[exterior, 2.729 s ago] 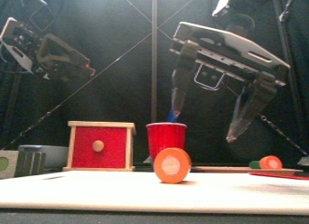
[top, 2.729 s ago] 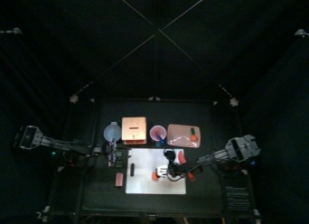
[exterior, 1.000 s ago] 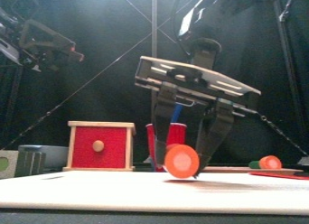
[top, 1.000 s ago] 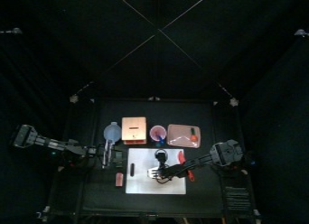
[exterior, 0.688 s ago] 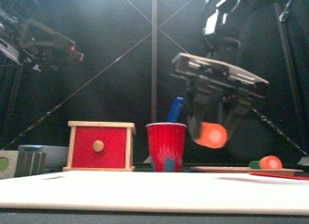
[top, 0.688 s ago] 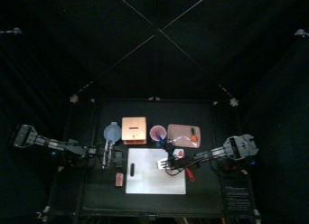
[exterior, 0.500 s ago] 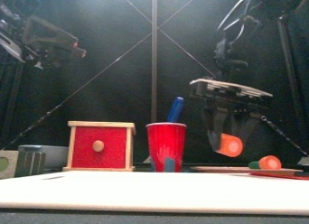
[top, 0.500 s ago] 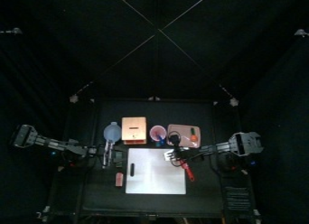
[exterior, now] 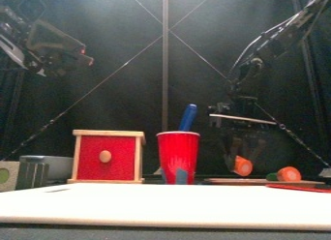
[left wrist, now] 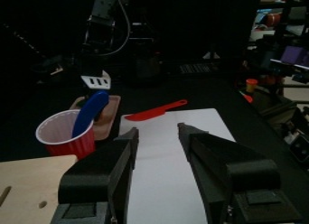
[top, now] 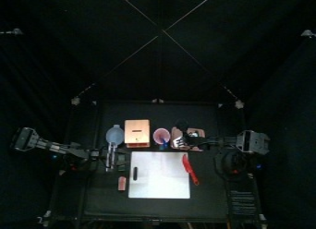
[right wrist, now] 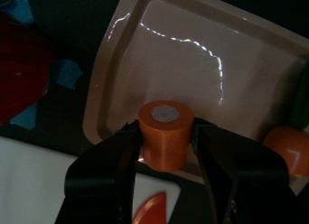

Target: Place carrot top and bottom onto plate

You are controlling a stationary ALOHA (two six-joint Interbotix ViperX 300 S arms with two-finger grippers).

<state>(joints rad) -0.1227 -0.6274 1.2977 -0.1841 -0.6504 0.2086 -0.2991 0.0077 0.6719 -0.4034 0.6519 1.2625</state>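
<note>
The right gripper [right wrist: 165, 164] hangs over the near edge of the pink plate [right wrist: 200, 70], its fingers [right wrist: 118, 164] clamped on an orange carrot chunk [right wrist: 164, 130] — the piece held just above the dish. A second carrot piece [exterior: 288, 173] lies on the plate. The left gripper [left wrist: 157, 142] rests off to the left above the desk, fingers parted and holding nothing, facing the red cup [left wrist: 68, 133].

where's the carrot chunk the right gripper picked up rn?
The carrot chunk sits between the right gripper jaws, at the near edge of the plate; in the front view it hangs right of the red cup.
</note>
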